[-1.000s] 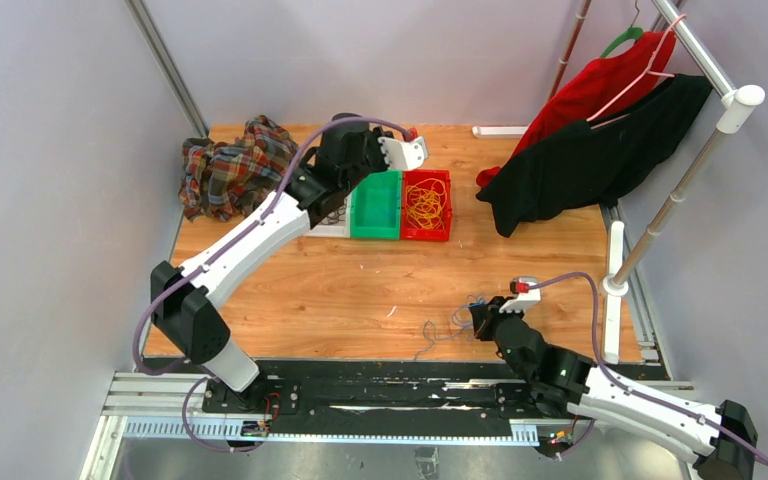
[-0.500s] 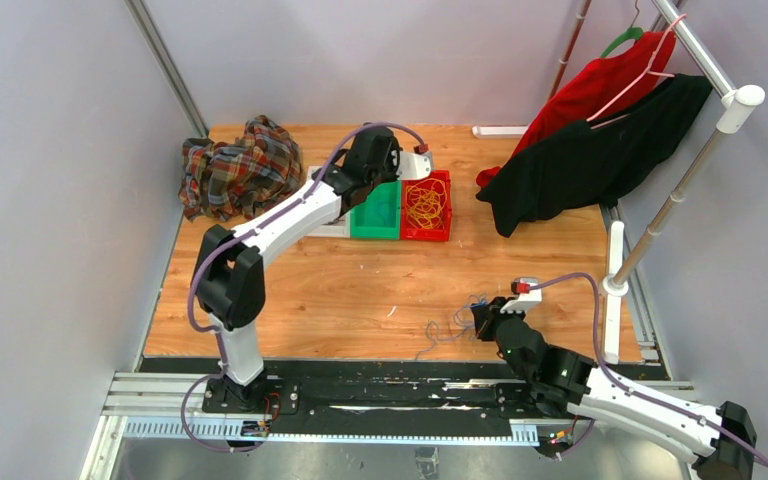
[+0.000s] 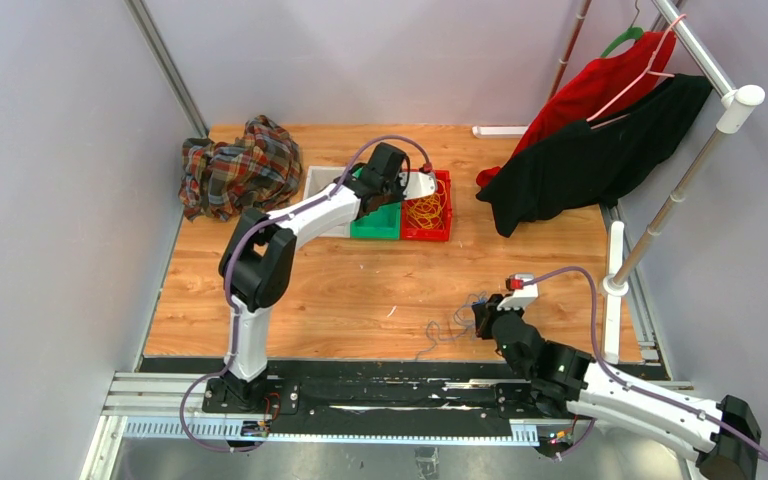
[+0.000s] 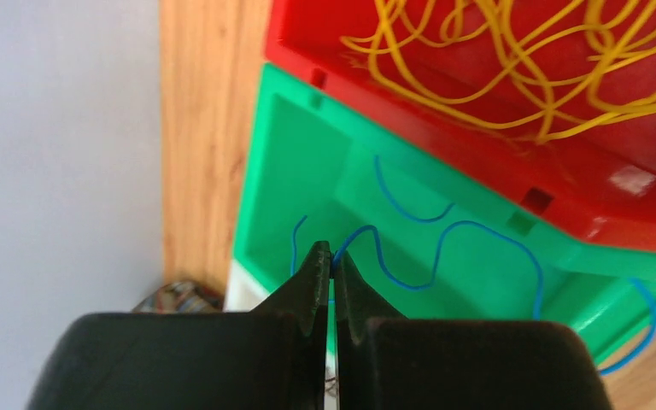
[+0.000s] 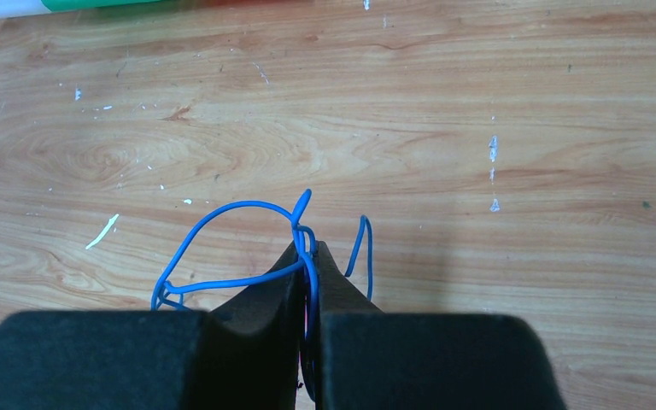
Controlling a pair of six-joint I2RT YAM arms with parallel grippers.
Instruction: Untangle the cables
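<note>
My left gripper (image 4: 331,256) is shut on a thin blue cable (image 4: 470,226), which trails in curves over the green bin (image 4: 307,162). In the top view the left gripper (image 3: 405,192) hangs over the green bin (image 3: 375,222), next to the red bin (image 3: 444,180). Yellow cables (image 3: 426,205) fill the red bin (image 4: 478,162) in a loose tangle (image 4: 512,77). My right gripper (image 5: 307,248) is shut on a bunch of blue cable loops (image 5: 222,209) low over the wooden table. From above, the right gripper (image 3: 482,320) sits at the near right, with cable strands (image 3: 442,333) trailing to its left.
A white bin (image 3: 322,180) stands left of the green one. A plaid cloth (image 3: 235,170) lies at the back left. Red and black garments (image 3: 580,150) hang from a rack at the back right, and its white post (image 3: 615,285) stands close to my right arm.
My left arm has come down to just above the green bin, beside the red one, still shut. The right gripper has stayed in place.
</note>
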